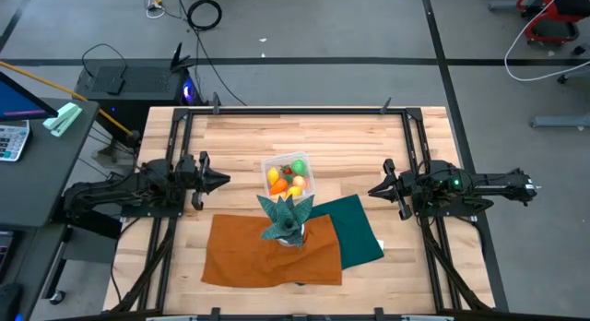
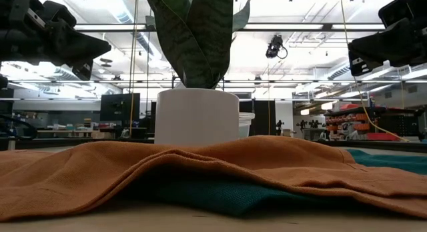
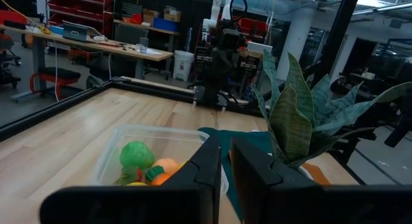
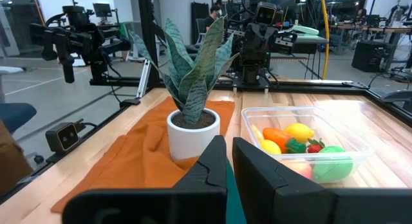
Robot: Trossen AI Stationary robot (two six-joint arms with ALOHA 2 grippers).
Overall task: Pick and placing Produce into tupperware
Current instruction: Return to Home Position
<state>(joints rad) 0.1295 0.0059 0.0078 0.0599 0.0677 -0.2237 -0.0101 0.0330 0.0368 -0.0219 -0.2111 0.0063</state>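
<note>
The left gripper (image 1: 218,181) is held above the counter (image 1: 240,136), its tips aimed inward. In its wrist view the fingers (image 3: 209,166) are drawn almost together with nothing between them, so it is judged clenched and empty.

Ahead of it, well apart from its tips, the clear container (image 1: 312,173) sits on the bare wood, about midway between the two grippers. The produce (image 1: 288,178) is gathered inside it: a green piece (image 3: 135,153), a yellow piece (image 4: 299,130) and the carrot (image 4: 277,137) can be made out. No piece is seen lying outside the container.

Just beside the container, ahead of both grippers and off to one side, a leafy plant (image 1: 284,215) stands in a white pot (image 2: 197,115) on an orange cloth (image 1: 249,252), which is laid over a teal cloth (image 1: 359,231).

The right gripper (image 1: 373,189) faces the left one from the container's far side, likewise well apart from it. Its fingers (image 4: 209,163) are likewise nearly closed on nothing.

The placing is judged finished, and the arms are already parked. Each arm can stay where it is, drawn back from the container. Height should be kept, so that the leaves are not brushed or the cloths snagged. The fingers are best kept closed.
</note>
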